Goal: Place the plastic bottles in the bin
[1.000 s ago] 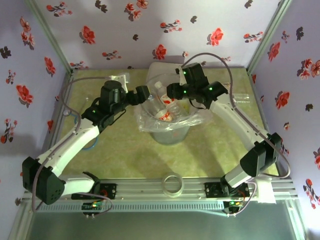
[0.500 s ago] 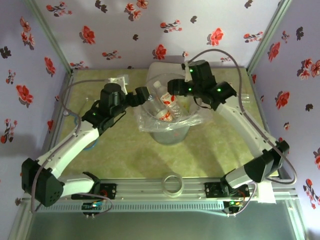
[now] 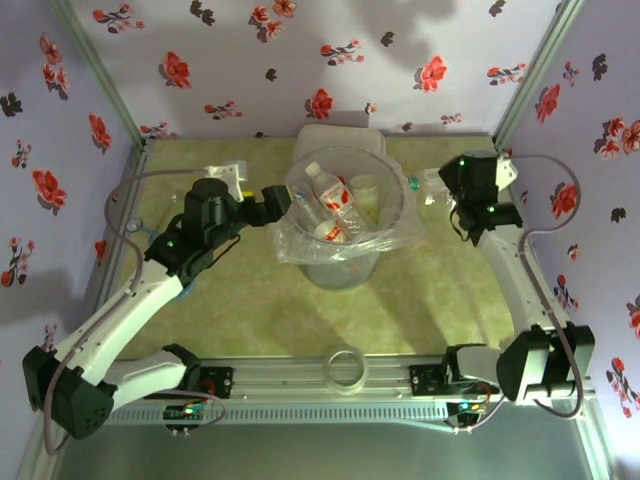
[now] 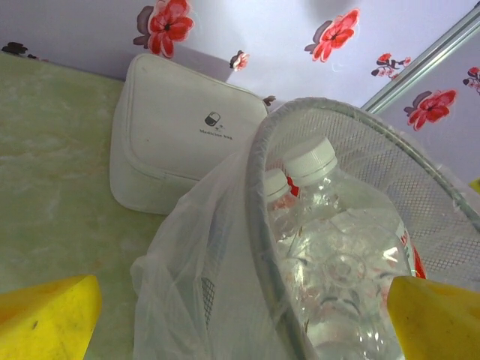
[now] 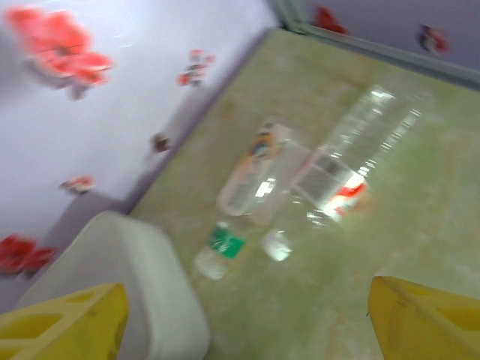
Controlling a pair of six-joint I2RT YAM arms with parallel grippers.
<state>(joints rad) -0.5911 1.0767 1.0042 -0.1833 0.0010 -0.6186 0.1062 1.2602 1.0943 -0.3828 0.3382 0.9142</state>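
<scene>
The bin [image 3: 345, 262], a round clear bucket lined with a crinkly bag, stands mid-table with several plastic bottles [image 3: 326, 203] inside. In the left wrist view the bin's rim [image 4: 262, 225] runs between my wide-apart yellow fingertips, and a white-capped, red-labelled bottle [image 4: 337, 232] lies inside. My left gripper [image 3: 277, 203] [image 4: 240, 319] is open at the bin's left rim, holding nothing. My right gripper [image 3: 441, 187] [image 5: 244, 322] is open over the back right, above loose bottles on the table: a green-labelled one [image 5: 223, 247] [image 3: 418, 185] and a red-labelled one [image 5: 341, 176]. That view is blurred.
A white rounded-square box [image 3: 337, 138] [image 4: 180, 131] [image 5: 127, 292] sits against the back wall behind the bin. A small clear ring [image 3: 345, 368] rests by the front rail. Floral walls and metal posts close in the table on three sides.
My right gripper opened above the bin, then swung out to the back right. My left gripper pulled back slightly to the left of the rim and opened wider.
</scene>
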